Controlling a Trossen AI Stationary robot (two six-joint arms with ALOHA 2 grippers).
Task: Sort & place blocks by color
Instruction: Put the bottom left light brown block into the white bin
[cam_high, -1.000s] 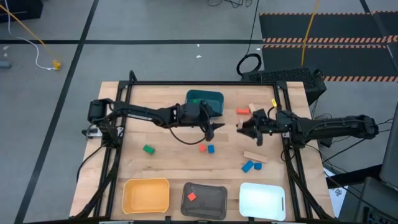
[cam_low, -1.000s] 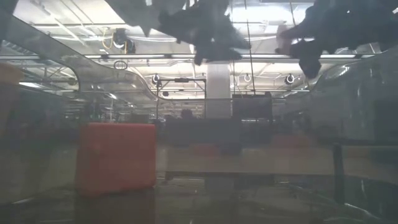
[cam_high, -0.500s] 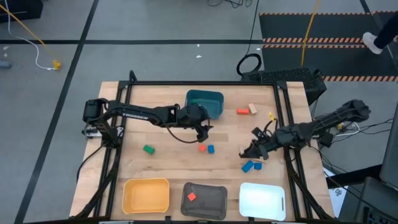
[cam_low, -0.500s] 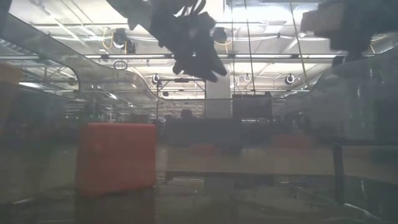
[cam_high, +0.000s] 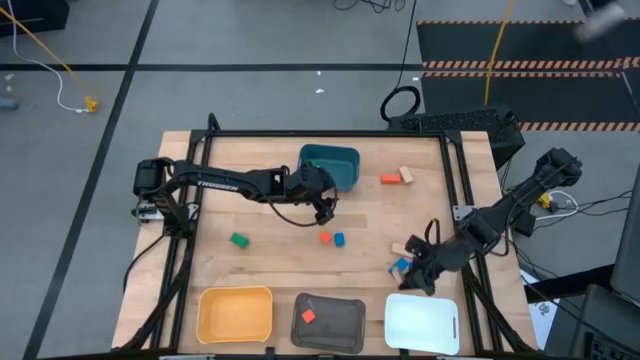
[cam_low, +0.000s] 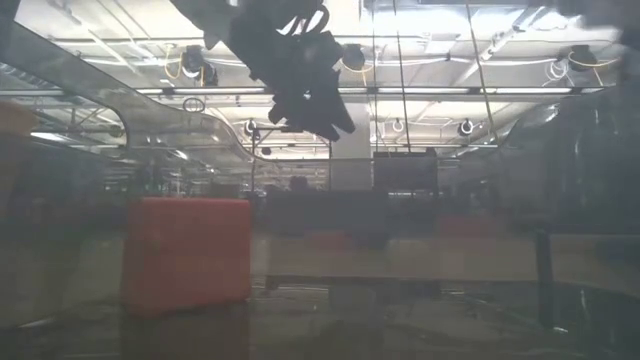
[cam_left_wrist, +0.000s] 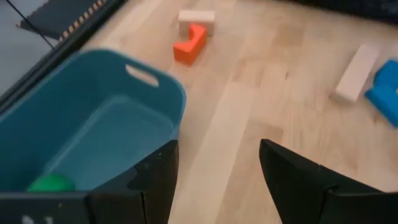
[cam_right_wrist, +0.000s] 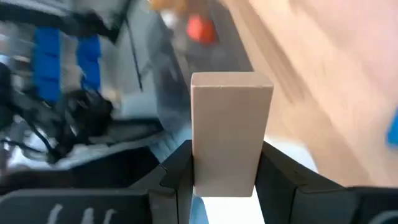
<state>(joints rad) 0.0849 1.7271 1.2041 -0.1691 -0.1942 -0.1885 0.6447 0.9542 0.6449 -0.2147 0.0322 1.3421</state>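
The right gripper (cam_right_wrist: 225, 177) squeezes a tan block (cam_right_wrist: 229, 130), standing up tall. The white tray (cam_high: 421, 322) sits just below it. The left gripper (cam_left_wrist: 214, 180) is open and empty.

The right gripper (cam_high: 418, 280) has swung from the upper middle right of the high view down to the lower right — carrying a tan block (cam_right_wrist: 231, 130) to the white tray's (cam_high: 440, 330) top edge. The left gripper (cam_high: 323, 212) pulled back slightly — nearer the teal tray (cam_high: 345, 158).
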